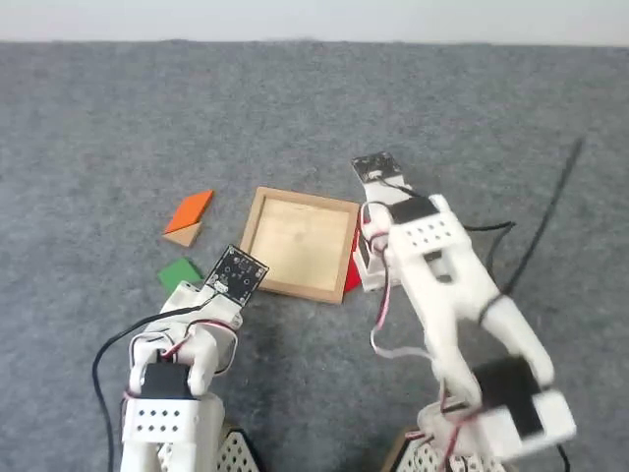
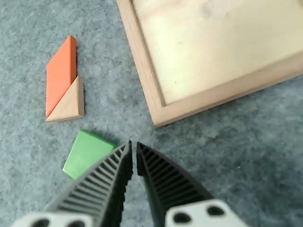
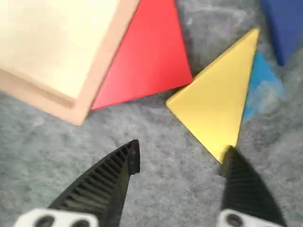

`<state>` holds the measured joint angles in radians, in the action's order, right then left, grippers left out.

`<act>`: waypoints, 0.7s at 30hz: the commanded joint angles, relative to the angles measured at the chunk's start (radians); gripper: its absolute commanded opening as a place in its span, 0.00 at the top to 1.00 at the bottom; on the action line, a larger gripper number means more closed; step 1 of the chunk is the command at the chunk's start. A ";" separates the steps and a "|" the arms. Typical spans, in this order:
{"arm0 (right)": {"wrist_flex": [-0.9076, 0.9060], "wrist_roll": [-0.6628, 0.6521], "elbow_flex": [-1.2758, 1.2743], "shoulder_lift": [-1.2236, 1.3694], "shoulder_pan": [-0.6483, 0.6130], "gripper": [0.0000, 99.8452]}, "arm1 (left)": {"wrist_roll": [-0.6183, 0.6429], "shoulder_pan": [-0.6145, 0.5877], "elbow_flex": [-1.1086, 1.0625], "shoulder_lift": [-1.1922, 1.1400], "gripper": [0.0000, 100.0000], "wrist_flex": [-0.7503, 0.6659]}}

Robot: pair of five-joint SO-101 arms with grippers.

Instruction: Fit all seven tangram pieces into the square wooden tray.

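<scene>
Squarely in the middle of the grey carpet (image 1: pixel 472 118) sits the square wooden tray (image 1: pixel 300 241), and every piece that can be seen lies outside it. To its left, an orange parallelogram (image 1: pixel 190 210) rests with a pale wooden triangle (image 1: pixel 184 234) touching its near edge. A green piece (image 1: pixel 180 273) lies nearer still, apart from those two. The left gripper (image 2: pixel 132 147) hangs just right of the green piece, close to the tray's near-left corner. Its ribbed fingers (image 2: pixel 111 175) are pressed together with only a thin slit between the tips, and they pinch nothing. On the tray's right side, a red triangle (image 3: pixel 144 56) lies with one long edge against the outside of the rim, towards the near-right corner. A yellow triangle (image 3: pixel 220 104) sits just beside the red triangle, one corner almost meeting it. A light blue piece (image 3: pixel 262 82) shows along the yellow triangle's other side, and a dark blue piece (image 3: pixel 284 28) lies beyond that. The right gripper (image 3: pixel 182 156) is partly open above the carpet near these pieces and holds nothing. One fingertip (image 3: pixel 231 158) is at the yellow triangle's sharp corner, though whether it touches is unclear.
</scene>
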<state>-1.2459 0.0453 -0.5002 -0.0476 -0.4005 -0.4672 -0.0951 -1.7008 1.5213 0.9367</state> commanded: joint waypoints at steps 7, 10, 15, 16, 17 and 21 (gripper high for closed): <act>0.030 -0.075 0.063 0.108 0.024 0.60 | -0.006 0.003 0.010 0.011 0.98 0.003; 0.058 -0.118 0.063 0.143 0.021 0.60 | -0.006 0.003 0.010 0.011 0.98 0.003; 0.097 -0.140 0.064 0.188 0.058 0.63 | -0.006 0.003 0.010 0.011 0.98 0.003; 0.105 -0.140 0.066 0.191 0.070 0.66 | -0.006 0.003 0.010 0.011 0.98 0.003; 0.116 -0.140 0.066 0.196 0.084 0.70 | -0.006 0.003 0.010 0.011 0.98 0.003; 0.130 -0.144 0.068 0.189 0.128 0.84 | -0.006 0.003 0.010 0.011 0.98 0.003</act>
<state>-1.1354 -0.0790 -0.4925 0.1534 -0.3130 -0.4687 -0.0951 -1.7008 1.5213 0.9367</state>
